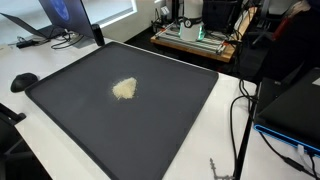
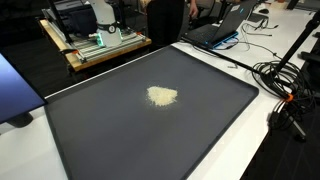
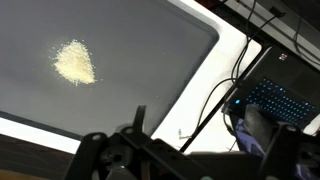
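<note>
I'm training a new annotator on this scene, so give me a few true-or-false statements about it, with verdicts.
1. A single pale pile lies on the dark mat. True.
2. The claw is closed on the pile. False: its jaws stand open and empty, well clear of the pile.
3. In the wrist view, a laptop with a lit keyboard sits off the mat. True.
4. The pile lies right at a corner of the mat. False: it sits well inside the mat's edges.
5. Black cables lie on the white table beside the mat. True.
</note>
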